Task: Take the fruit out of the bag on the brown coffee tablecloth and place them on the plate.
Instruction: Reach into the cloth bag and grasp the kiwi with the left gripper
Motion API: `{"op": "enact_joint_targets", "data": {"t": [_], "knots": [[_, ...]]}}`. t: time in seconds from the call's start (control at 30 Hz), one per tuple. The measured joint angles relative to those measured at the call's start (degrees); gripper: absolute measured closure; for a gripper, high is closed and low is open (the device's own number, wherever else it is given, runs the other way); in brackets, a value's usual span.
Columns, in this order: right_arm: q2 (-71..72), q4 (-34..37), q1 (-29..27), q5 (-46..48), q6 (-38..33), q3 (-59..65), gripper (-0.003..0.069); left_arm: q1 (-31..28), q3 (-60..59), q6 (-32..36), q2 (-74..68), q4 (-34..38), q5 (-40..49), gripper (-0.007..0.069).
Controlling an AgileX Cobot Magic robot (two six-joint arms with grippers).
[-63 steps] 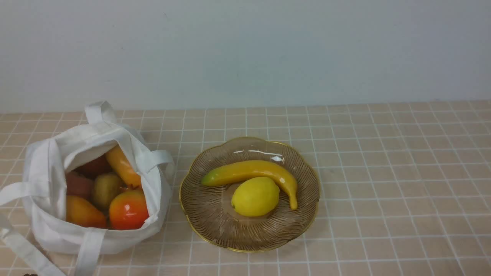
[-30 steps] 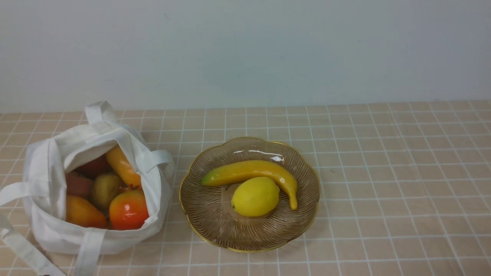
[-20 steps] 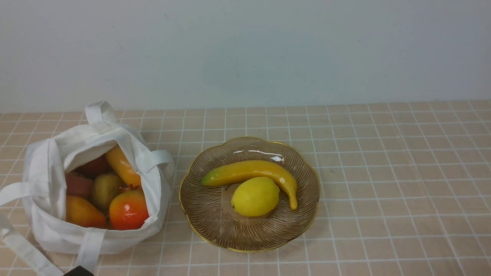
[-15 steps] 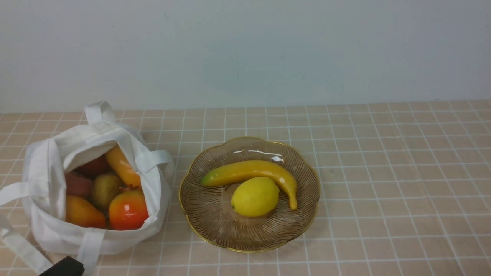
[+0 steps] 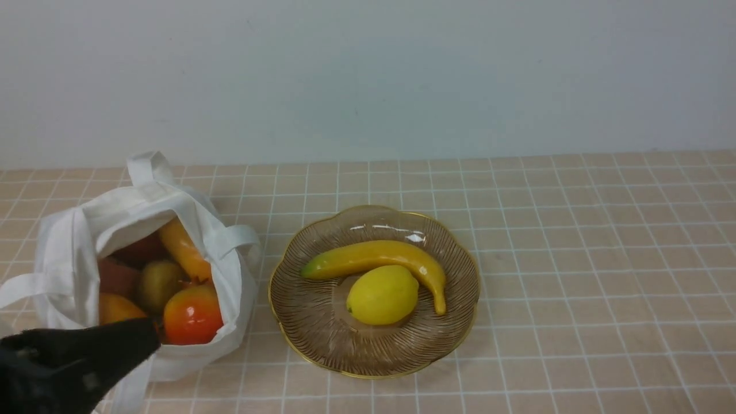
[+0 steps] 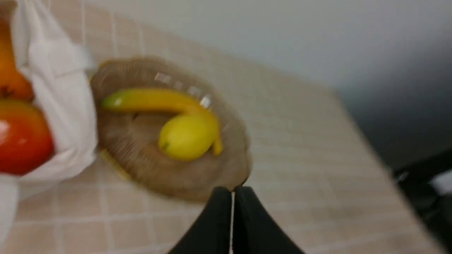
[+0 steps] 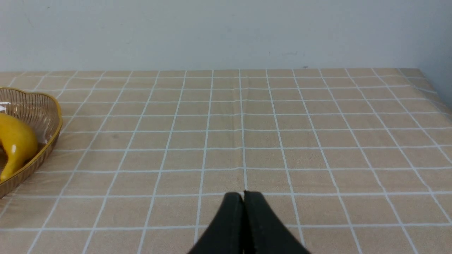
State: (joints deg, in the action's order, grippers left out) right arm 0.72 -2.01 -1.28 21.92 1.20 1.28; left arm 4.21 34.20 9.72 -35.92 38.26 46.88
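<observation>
Left wrist view first: the L gripper (image 6: 232,193) has its two fingers pressed together, only a thin slit between them, and nothing is held. This picture is smeared, so I judge the arm is in motion.

In front view the same arm is now a big black shape at the bottom-left corner. Approx. 2 s ago it was not in the picture at all, and half a sec ago only a small corner of it showed. Its tip now sits in front of the near wall of the bag (image 5: 69,253), just beside the pomegranate (image 5: 192,316). It hides the lower part of the orange pear-like fruit (image 5: 115,307). I cannot tell if it touches the cloth.

Nothing else has moved. The bag stands at the left on the tablecloth (image 5: 575,259), mouth open toward me. Inside, further back, are the kiwi (image 5: 156,282), a long orange fruit (image 5: 184,250) and dull red ones (image 5: 118,276). The plate (image 5: 322,336) is just right of the bag and holds a banana (image 5: 374,256) and a lemon (image 5: 382,294), touching each other.

The R gripper (image 7: 243,197) is also closed and empty, over bare cloth to the right of the plate, well apart from the bag. It is not in front view.

For the task this means the L arm begins the approach for the next pick, prob. the pomegranate, as it is nearest to the tip and lies on top. The fingers must open before they go in. Several fruits are still in the bag, so the work is far from finished.
</observation>
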Motion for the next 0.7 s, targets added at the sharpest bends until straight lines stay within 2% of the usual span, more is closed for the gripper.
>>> {"op": "enact_joint_targets", "data": {"t": [0.03, 0.07, 0.1, 0.2, 0.33, 0.43, 0.47, 0.57, 0.6, 0.63, 0.7], "knots": [[0.0, 0.0, 0.0, 0.0, 0.0, 0.0, 0.0676, 0.0, 3.1, 0.0, -4.5, -4.3, 3.9, 0.0632], [0.0, 0.0, 0.0, 0.0, 0.0, 0.0, 0.0676, 0.0, 3.8, 0.0, -5.4, -5.2, 4.6, 0.0632], [0.0, 0.0, 0.0, 0.0, 0.0, 0.0, 0.0676, 0.0, 8.1, -0.1, -11.4, -10.8, 8.8, 0.0632], [0.0, 0.0, 0.0, 0.0, 0.0, 0.0, 0.0676, 0.0, 16.0, -1.5, -21.8, -19.8, 13.8, 0.0624], [0.0, 0.0, 0.0, 0.0, 0.0, 0.0, 0.0676, 0.0, 22.4, -3.2, -31.0, -23.7, 15.3, 0.058], [0.0, 0.0, 0.0, 0.0, 0.0, 0.0, 0.0676, 0.0, 26.2, -3.6, -39.8, -24.1, 15.4, 0.0459], [0.0, 0.0, 0.0, 0.0, 0.0, 0.0, 0.0676, 0.0, 26.3, -3.6, -40.1, -24.1, 15.4, 0.0451], [0.0, 0.0, 0.0, 0.0, 0.0, 0.0, 0.0676, 0.0, 26.5, -3.3, -45.4, -24.3, 14.1, 0.0294], [0.0, 0.0, 0.0, 0.0, 0.0, 0.0, 0.0676, 0.0, 26.5, -3.2, -46.1, -24.3, 13.9, 0.0276], [0.0, 0.0, 0.0, 0.0, 0.0, 0.0, 0.0676, 0.0, 26.5, -2.8, -47.5, -24.3, 13.0, 0.0203], [0.0, 0.0, 0.0, 0.0, 0.0, 0.0, 0.0676, 0.0, 26.6, -2.5, -48.6, -24.3, 12.2, 0.0142]]}}
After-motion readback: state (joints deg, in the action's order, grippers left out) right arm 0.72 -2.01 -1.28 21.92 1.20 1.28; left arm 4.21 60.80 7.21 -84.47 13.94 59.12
